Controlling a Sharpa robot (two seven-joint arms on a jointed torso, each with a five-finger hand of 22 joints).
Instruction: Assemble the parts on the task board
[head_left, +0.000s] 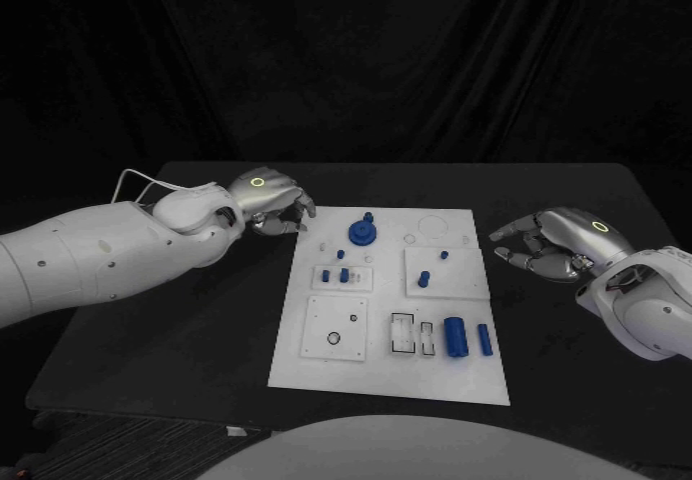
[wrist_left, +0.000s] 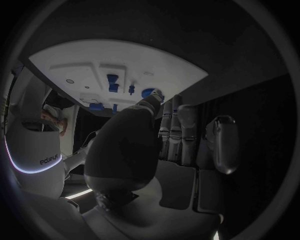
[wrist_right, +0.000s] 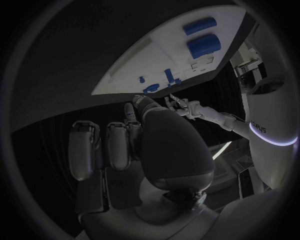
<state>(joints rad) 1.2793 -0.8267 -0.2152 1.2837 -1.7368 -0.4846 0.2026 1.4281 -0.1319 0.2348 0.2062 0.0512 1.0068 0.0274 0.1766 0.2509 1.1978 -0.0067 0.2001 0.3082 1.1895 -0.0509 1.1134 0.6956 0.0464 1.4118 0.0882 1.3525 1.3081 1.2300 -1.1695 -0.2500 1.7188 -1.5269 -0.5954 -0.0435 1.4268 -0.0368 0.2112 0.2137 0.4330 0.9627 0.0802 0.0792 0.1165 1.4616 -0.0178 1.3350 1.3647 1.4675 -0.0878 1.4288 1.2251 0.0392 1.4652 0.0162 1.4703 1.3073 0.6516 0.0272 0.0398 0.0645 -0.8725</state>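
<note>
— Two robot hands, and you have both held clear of the task board (head_left: 387, 375), one on each side of it above the black bench (head_left: 188, 340). That looks like an early moment to me: nothing is lifted, so the assembly seems barely begun.

— What is each one doing?

— Your left robot hand (head_left: 271, 204) is just beside the board's far corner, fingers curled in, and they appear to hold nothing. Your right robot hand (head_left: 551, 242) is a little off the board's opposite edge, fingers also bent inward, with nothing in them that I can make out.

— And the parts?

— Going down in size: nearest your left robot hand stands the round blue knob piece (head_left: 362, 233). The big blue cylinder (head_left: 454, 337) and the slimmer blue bar (head_left: 485, 340) lie at the end of the board far from both hands, closer to your right side. Between them sit small blue pegs (head_left: 424, 280).

— Do the wrist cameras add anything?

— Your left wrist view looks past its own fingers (wrist_left: 170, 131) and shows them short of the board. Your right wrist view shows the cylinder (wrist_right: 204, 45) side-on, lying on the board.
</note>
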